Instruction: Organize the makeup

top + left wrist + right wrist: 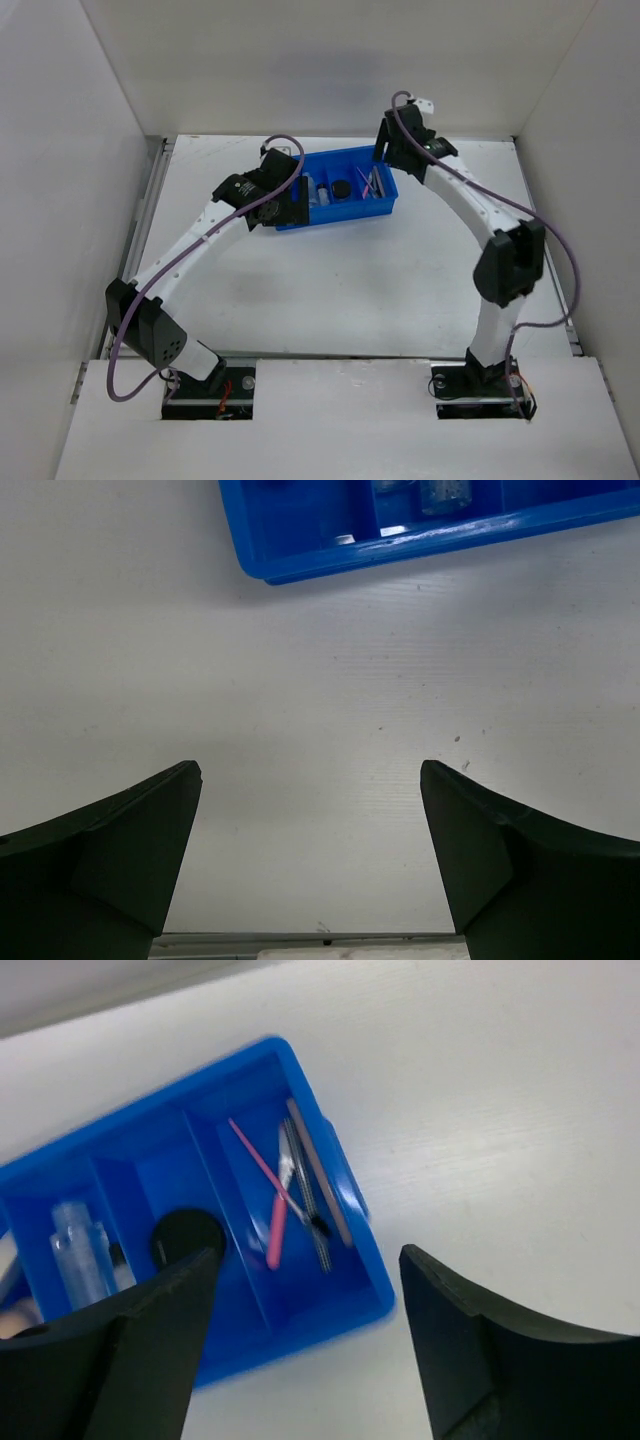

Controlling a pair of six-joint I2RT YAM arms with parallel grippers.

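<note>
Your left gripper (310,772) and right gripper (310,1252) gape empty; the pencils (277,1225) in the end compartment of the tray (330,1315) look light, stiff, prone to rolling: pinch mid-shaft.

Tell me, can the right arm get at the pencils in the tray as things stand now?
Probably yes. The right end effector hangs above the tray, jaws open, and the pencils lie uncovered in the end compartment below it. Nothing stands between; the left arm is at the tray's other end.

No text, label, brand or number can be read anywhere.
</note>
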